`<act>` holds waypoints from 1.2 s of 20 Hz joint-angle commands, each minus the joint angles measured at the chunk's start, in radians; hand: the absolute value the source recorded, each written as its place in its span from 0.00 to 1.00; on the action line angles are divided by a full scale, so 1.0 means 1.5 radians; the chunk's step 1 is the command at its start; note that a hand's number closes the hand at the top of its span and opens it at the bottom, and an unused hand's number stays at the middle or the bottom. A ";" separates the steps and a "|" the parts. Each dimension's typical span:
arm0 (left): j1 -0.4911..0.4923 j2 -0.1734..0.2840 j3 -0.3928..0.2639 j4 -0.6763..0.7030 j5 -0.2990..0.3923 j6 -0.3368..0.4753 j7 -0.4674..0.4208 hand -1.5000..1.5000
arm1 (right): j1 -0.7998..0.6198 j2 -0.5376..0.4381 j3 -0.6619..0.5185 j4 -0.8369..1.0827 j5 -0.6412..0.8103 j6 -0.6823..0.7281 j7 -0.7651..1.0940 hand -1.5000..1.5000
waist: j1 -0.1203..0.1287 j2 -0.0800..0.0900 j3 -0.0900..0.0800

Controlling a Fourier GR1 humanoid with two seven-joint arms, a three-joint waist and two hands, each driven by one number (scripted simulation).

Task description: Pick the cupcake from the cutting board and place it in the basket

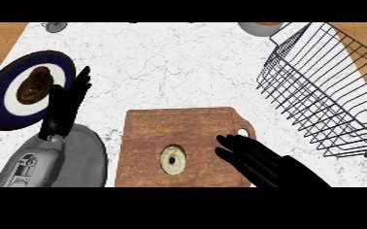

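A small pale cupcake [173, 159] sits on the brown wooden cutting board [179, 126], near the board's front edge. My right hand [254, 157] lies over the board's right side, fingers straight and open, a short way right of the cupcake and not touching it. The wire basket [315, 87] stands at the right, tilted, with nothing visible inside. My left hand [64, 104] is open at the left, fingers pointing up, beside a plate.
A dark blue and white plate [14, 82] holding a brown pastry [34, 88] sits at the far left. A grey round plate [82, 155] lies under my left forearm. A cup [261, 28] stands at the back right, a small object [54, 26] at the back left.
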 commanded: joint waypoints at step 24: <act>-0.017 -0.066 0.057 0.010 -0.064 -0.039 0.009 0.50 | 0.014 0.251 0.029 0.224 0.232 -0.035 -0.070 0.00 | 0.006 0.003 0.001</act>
